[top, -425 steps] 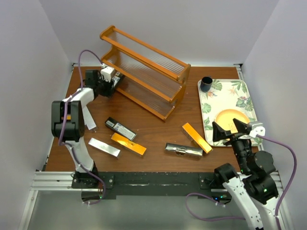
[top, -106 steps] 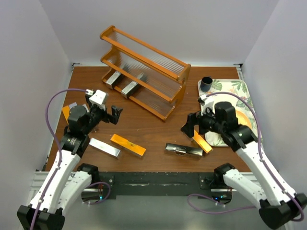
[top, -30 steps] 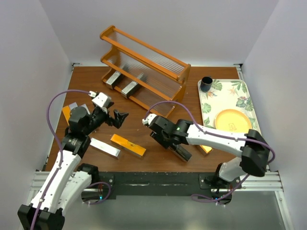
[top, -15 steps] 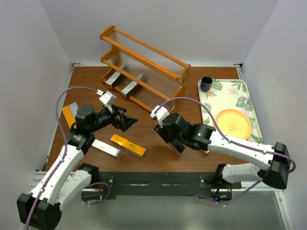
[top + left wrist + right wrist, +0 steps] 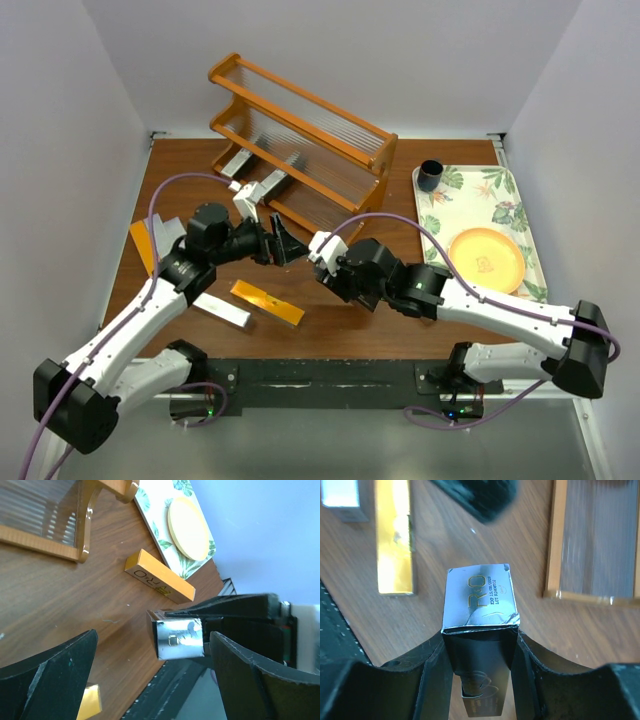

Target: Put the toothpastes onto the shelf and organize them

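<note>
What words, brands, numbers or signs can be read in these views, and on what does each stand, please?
"R·O": end flap of the silver carton in the right end effector.
"EXP 15/08/2028": same flap.
"LOT R...": same flap; the remaining characters are too small to read.
"R·O": side of the loose orange carton.
Print elsewhere: too small or blurred to read.

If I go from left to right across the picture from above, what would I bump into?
Orange toothpaste carton at the table's left edge → left gripper, open → dark cup → yellow plate.
</note>
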`<state>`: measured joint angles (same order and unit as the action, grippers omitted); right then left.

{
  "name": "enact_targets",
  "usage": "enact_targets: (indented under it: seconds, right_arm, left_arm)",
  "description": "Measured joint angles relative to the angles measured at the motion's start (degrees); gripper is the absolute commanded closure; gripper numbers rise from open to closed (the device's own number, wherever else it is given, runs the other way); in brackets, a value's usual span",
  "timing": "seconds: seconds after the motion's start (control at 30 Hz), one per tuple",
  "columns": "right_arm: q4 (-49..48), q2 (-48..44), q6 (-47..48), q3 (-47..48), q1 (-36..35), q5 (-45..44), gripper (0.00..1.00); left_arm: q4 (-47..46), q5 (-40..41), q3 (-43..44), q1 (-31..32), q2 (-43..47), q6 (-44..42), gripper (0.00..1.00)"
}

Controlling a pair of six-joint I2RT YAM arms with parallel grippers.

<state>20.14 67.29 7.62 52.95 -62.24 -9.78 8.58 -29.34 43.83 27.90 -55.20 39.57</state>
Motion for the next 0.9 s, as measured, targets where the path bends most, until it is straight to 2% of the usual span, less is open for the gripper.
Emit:
enact_targets:
  seconds: [0.33, 0.7, 0.8, 0.9]
  right_arm:
    - [-2.2, -0.5, 2.9, 0.0, 0.0, 4.4, 0.80]
    - [-2.2, 0.5, 3.5, 0.0, 0.0, 4.9, 0.79]
    - [-2.2, 1.1, 3.7, 0.0, 0.0, 4.9, 0.78]
    - [-2.2, 1.4, 3.9, 0.0, 0.0, 4.9, 0.78]
  left_arm:
    - [0.5, 0.2, 0.1, 1.6, -3.1, 5.9, 0.00]
    - [0.6, -0.4, 0.1, 7.1, -6.5, 6.4, 0.03]
    - [0.6, -0.2, 0.1, 9.0, -7.7, 6.4, 0.11]
    - [0.7, 0.0, 0.1, 9.8, -8.5, 6.4, 0.24]
